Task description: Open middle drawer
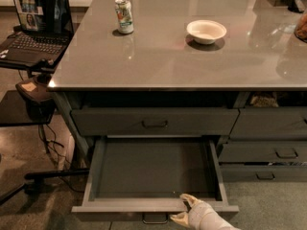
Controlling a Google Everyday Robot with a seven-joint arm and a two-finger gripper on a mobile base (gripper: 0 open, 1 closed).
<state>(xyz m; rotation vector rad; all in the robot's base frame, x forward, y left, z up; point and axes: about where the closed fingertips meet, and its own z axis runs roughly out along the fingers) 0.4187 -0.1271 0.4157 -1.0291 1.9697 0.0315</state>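
Observation:
The middle drawer (153,169) is pulled far out below the counter, showing its plain grey tray with nothing in it. Its small dark loop handle (155,219) hangs at the front centre, at the bottom edge of the view. My gripper (183,209) comes in from the lower right and sits on the drawer's front lip, just right of the handle. One finger (188,199) lies over the top of the lip and the other (176,219) is in front of the drawer face, so it clasps the front panel.
The taller top drawer (154,122) above is closed. More drawers (268,152) stand to the right. On the grey counter (158,61) are a can (124,15) and a white bowl (206,31). A laptop (38,28) on a stand and cables are at the left.

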